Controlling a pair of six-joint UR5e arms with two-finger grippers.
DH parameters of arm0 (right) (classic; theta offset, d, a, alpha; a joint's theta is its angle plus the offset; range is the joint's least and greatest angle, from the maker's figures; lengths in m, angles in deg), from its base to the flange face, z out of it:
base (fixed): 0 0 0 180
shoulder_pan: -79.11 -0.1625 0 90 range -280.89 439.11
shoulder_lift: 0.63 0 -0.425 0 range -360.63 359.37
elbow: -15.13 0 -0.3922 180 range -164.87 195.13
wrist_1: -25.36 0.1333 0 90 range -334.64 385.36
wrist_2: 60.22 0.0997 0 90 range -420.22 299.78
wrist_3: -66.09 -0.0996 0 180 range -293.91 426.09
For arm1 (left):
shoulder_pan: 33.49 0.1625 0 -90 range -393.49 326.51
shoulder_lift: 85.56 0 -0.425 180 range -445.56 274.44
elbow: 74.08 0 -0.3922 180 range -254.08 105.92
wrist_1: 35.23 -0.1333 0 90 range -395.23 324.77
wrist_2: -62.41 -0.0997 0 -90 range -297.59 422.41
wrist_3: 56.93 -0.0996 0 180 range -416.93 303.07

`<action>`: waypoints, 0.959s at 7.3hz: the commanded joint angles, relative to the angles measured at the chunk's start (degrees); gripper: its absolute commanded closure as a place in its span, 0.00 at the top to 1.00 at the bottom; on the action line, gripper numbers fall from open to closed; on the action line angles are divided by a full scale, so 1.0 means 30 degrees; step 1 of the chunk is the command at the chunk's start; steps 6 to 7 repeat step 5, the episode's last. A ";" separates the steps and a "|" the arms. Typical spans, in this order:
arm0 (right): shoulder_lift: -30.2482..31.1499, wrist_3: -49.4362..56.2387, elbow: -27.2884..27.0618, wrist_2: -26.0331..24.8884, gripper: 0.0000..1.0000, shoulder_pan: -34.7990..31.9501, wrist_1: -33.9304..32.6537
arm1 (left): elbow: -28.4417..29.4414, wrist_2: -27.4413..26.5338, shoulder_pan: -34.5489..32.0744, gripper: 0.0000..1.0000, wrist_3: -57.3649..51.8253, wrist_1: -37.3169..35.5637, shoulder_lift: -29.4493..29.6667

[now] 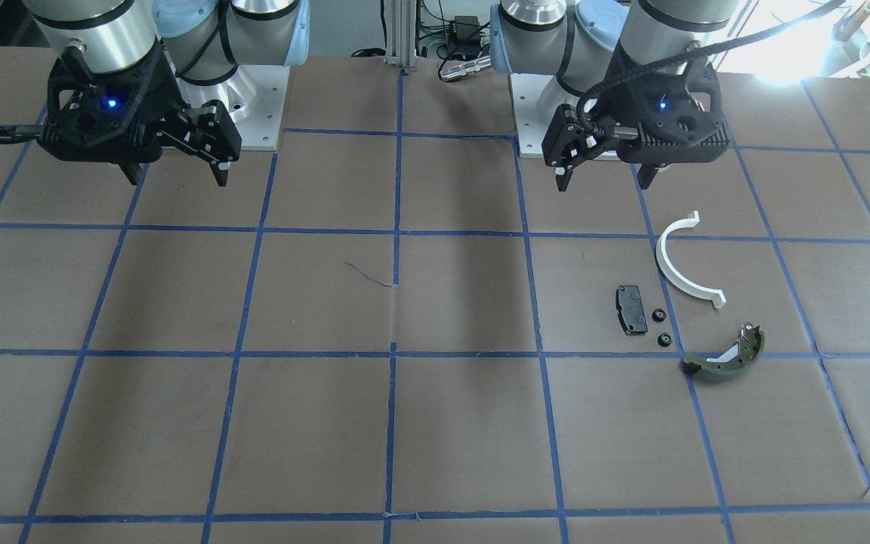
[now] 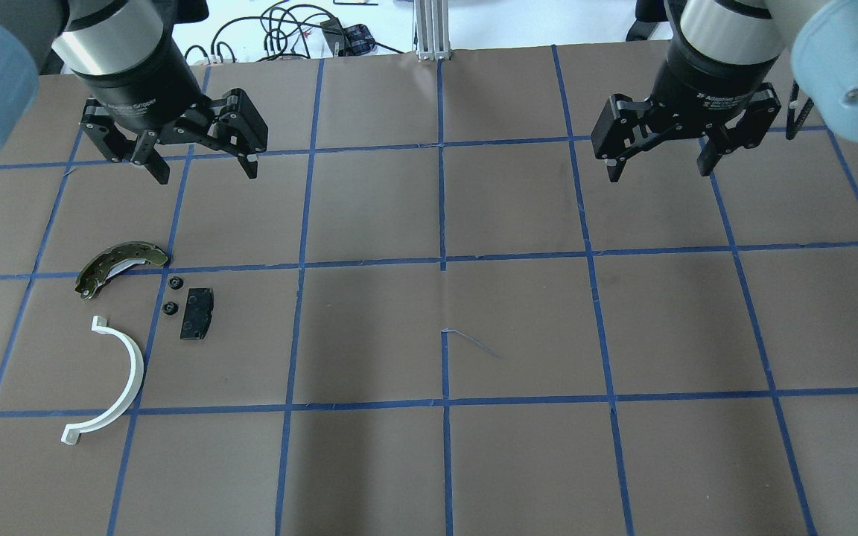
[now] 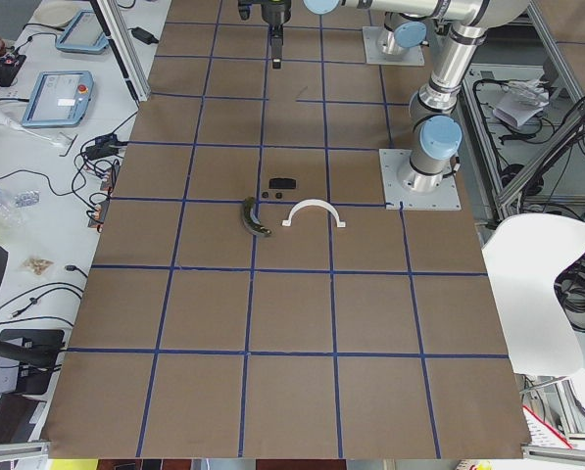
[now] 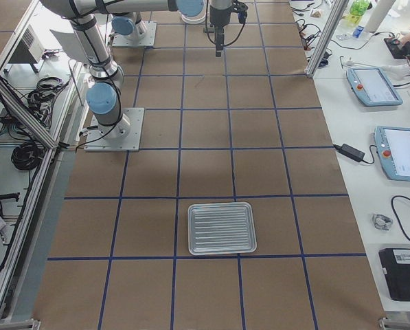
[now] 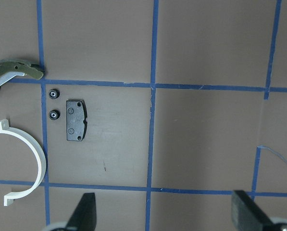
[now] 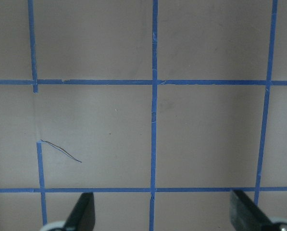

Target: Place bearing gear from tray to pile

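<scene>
- Nearest the camera at the table's right end, in the lower middle of that view, lies one ribbed metal tray (image 4: 222,230). Its floor looks bare; no gear shows on it.
- Further up that same view, at the top edge, the arms reach out over the brown table (image 2: 518,327) with its blue tape grid.
- In the overhead view the right gripper (image 2: 658,173) hangs at upper right. Its jaws are spread wide with nothing between them, and its own camera shows only paper and tape between the two fingers (image 6: 85,214).
- A thin dark thread (image 2: 474,344) lies near the middle of the overhead frame. It is no part of the job.
- The left gripper (image 2: 207,176) hangs at upper left, likewise spread and empty, above and clear of the parts.
- Farthest from the tray, at the left of the overhead frame, is the pile (image 1: 631,308).
- Two small black bearing gears (image 2: 173,282) sit there close together, just beside one black pad (image 2: 196,313).
- One olive brake shoe (image 2: 120,266) lies above the gears in the frame, and one white half-ring (image 5: 41,166) below them.
- Judged from this, the moving looks finished: the gears are in the pile, the tray is emptied, and both grippers are free. I see no gear left to fetch.
</scene>
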 commanded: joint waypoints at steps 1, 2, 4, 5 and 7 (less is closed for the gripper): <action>0.0025 -0.0087 0.0000 0.0002 1.00 0.0046 0.0039 | -0.0755 0.0099 -0.0014 1.00 -0.0724 -0.0700 -0.0172; 0.0025 -0.0088 0.0000 0.0031 1.00 0.0046 0.0010 | -0.0963 0.0158 -0.0014 1.00 -0.0759 -0.1344 -0.0317; 0.0025 -0.0117 0.0000 0.0032 1.00 0.0046 -0.0019 | -0.1257 0.0129 -0.0014 1.00 -0.0758 -0.1350 -0.0580; 0.0025 -0.0146 0.0000 0.0032 1.00 0.0046 0.0010 | -0.1316 0.0129 -0.0014 1.00 -0.0788 -0.1350 -0.0640; 0.0025 -0.0146 0.0000 0.0032 1.00 0.0046 0.0010 | -0.1316 0.0129 -0.0014 1.00 -0.0788 -0.1350 -0.0640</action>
